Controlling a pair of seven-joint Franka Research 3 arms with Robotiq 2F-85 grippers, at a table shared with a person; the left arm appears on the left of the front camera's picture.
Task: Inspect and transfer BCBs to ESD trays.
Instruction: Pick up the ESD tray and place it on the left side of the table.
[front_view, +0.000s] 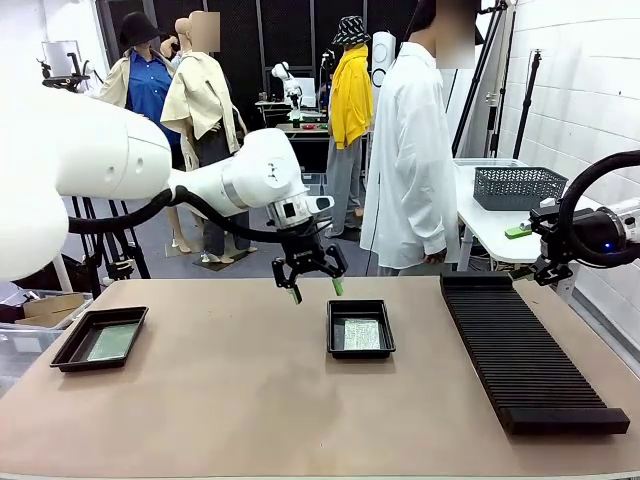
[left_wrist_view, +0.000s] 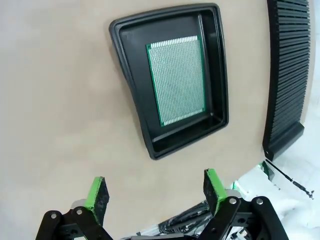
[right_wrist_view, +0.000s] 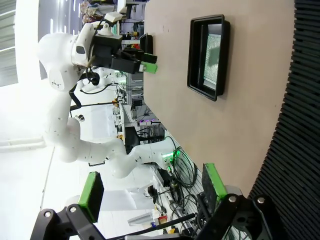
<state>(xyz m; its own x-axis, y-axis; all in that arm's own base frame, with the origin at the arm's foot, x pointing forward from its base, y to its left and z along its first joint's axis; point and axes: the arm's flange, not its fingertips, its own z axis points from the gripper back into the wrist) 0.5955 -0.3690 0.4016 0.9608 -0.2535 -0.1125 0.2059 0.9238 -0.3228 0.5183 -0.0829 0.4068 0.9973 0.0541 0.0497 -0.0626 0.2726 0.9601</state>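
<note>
The left end effector (front_view: 312, 290) hangs released above the counter (front_view: 250, 400), just short of the middle ESD tray (front_view: 361, 329), with nothing between its green pads (left_wrist_view: 96, 192). The right end effector (right_wrist_view: 150, 192) is also released and empty; in the front view that arm sits off the counter's right edge, beside the long black ribbed rack (front_view: 525, 350).

2 ESD trays lie on the counter. The middle tray holds 1 BCB (left_wrist_view: 177, 80) lying flat on its floor, with narrow black margins between the board's edges and the tray walls. The second tray (front_view: 100, 338) lies well apart near the counter's left edge, and it too shows a greenish board (front_view: 110, 342) on its floor.

The board looks thin, stiff and light, a perforated green panel with a fine grid of holes. It probably will not bend under a modest pinch, but its faces are likely slick and easily scratched. Lying flat inside a rimmed tray, it offers little to take hold of from above. The best hold is probably across the 2 long edges, where the side margins look wide enough for the pads to slip in. Tilting the board up against a wall could expose an edge first.
</note>
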